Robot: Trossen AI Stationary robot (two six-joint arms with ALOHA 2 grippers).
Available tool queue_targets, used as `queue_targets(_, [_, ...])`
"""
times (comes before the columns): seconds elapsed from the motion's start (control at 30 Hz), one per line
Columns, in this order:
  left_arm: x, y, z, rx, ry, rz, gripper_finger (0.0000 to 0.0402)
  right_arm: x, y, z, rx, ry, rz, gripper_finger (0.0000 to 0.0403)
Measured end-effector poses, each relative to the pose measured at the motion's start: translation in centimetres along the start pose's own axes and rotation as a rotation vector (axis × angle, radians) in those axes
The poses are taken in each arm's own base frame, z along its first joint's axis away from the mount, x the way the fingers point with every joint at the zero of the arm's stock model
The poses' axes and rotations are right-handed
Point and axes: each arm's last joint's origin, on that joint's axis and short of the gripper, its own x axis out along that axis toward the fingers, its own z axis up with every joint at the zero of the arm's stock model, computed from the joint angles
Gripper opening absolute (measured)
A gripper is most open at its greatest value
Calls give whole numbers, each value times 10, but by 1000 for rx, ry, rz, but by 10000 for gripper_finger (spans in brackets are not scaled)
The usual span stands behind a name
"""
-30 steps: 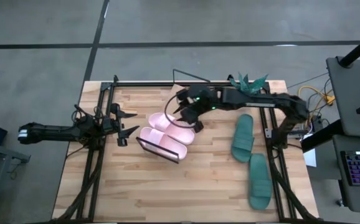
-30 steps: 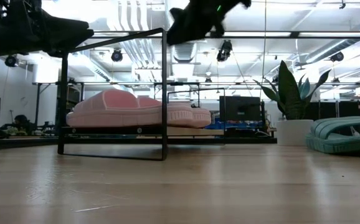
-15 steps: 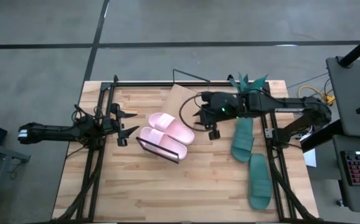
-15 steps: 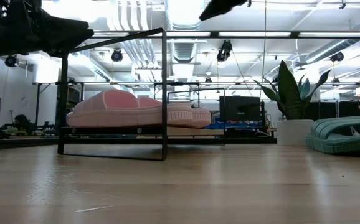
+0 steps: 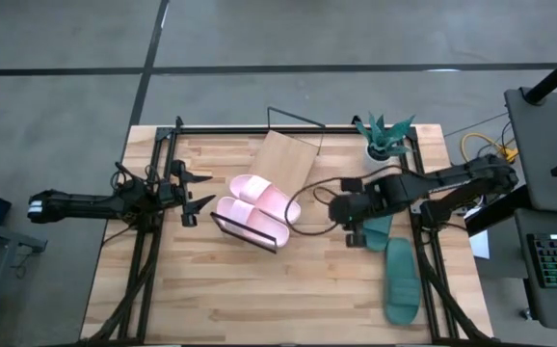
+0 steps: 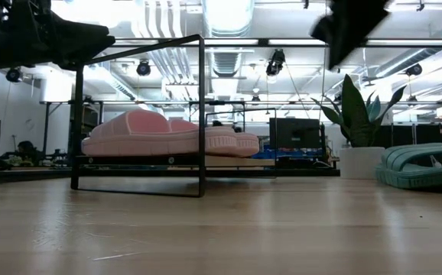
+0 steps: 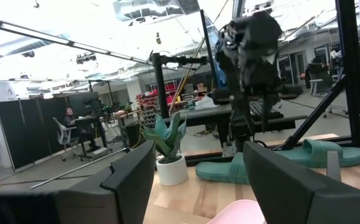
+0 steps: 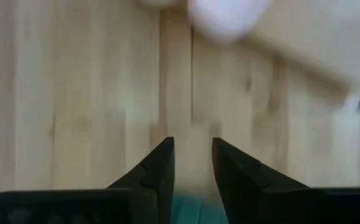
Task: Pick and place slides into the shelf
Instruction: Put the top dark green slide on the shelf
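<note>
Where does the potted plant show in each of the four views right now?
High view: potted plant at the table's far right corner, beyond the right gripper.
Low view: right of centre, beside the teal-green slides.
Left wrist view: low centre-left.
Right wrist view: not in it.
Shared landmark: the teal-green slides next to it.

A robotics lab: exposed ceiling ducts, equipment racks (a person sits behind).
</note>
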Motion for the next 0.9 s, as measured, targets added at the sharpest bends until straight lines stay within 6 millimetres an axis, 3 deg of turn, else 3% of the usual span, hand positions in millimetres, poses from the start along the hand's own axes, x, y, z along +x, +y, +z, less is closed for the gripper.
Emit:
queue_targets(0.3, [0,0,0,0,-2,0,228,28,33,-43,26,134,-116,73])
queue_targets(0.5, [0,0,0,0,0,0,228,36,48,-63,83,187,-153,68])
queue_targets(0.9, [0,0,0,0,0,0,228,45,48,-84,260,241,-272,68])
